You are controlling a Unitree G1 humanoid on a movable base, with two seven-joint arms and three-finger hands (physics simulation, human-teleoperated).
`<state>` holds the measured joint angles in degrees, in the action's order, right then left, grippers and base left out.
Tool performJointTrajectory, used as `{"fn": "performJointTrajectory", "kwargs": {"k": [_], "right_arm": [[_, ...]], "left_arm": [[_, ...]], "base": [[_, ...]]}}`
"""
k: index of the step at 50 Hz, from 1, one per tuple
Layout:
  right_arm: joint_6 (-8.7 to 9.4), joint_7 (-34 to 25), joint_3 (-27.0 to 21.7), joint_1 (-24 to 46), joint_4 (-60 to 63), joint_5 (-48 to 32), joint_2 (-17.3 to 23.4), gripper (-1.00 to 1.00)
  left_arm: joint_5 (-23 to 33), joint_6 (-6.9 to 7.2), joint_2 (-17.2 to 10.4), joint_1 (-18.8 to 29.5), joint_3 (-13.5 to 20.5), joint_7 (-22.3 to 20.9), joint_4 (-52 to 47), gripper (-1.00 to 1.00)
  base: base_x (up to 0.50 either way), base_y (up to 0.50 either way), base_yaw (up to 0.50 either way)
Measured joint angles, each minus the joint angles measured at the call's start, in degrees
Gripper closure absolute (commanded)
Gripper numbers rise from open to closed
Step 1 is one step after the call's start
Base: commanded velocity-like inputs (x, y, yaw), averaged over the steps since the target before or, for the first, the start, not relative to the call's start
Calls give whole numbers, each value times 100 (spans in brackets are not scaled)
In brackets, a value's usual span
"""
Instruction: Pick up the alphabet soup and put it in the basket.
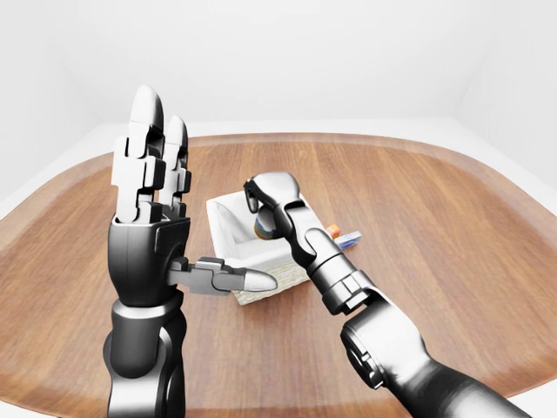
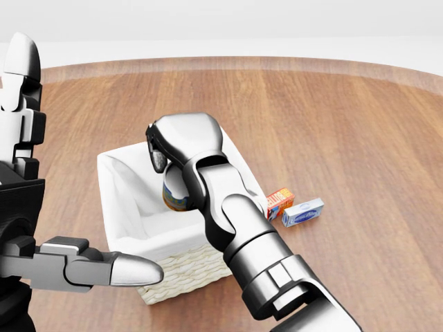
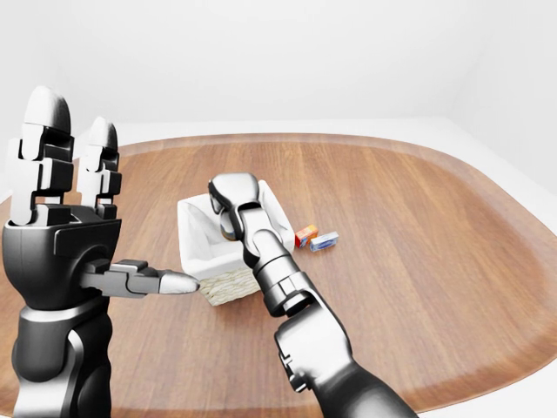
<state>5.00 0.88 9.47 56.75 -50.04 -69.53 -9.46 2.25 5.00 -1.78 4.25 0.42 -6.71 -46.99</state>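
Your right hand's fingers (image 2: 158, 149) are curled down and closed round the alphabet soup can (image 2: 176, 195), gripping it from the top so that only the lower part of the can, with its blue and orange label, shows below the palm. The right hand (image 2: 181, 142) holds the can inside the mouth of the white-lined wicker basket (image 2: 124, 200), near the middle in the head view; whether the can's base touches the lining is hard to say, since the wrist covers that spot. Your left hand (image 1: 152, 218) stands upright at the left of the left-eye view, its two long fingers (image 1: 144, 148) stretched straight up and its thumb (image 1: 228, 277) pointing sideways toward the basket's lower left corner, spread wide and holding nothing. In the head view the thumb tip overlaps the basket's woven rim, but you cannot tell from these views whether it touches it. On the wooden table (image 2: 360, 138), just right of the basket in the head view, an orange and red box (image 2: 280, 201) lies beside a blue and white box (image 2: 303, 212), the two close together and clear of your right arm.
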Motion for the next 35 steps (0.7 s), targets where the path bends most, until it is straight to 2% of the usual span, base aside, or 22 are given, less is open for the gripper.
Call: {"fn": "performJointTrajectory", "kwargs": {"k": [35], "right_arm": [[0, 478, -6, 115, -611, 15, 7, 95]], "left_arm": [[6, 0, 7, -25, -33, -17, -45, -100]], "base": [[0, 0, 0]]}}
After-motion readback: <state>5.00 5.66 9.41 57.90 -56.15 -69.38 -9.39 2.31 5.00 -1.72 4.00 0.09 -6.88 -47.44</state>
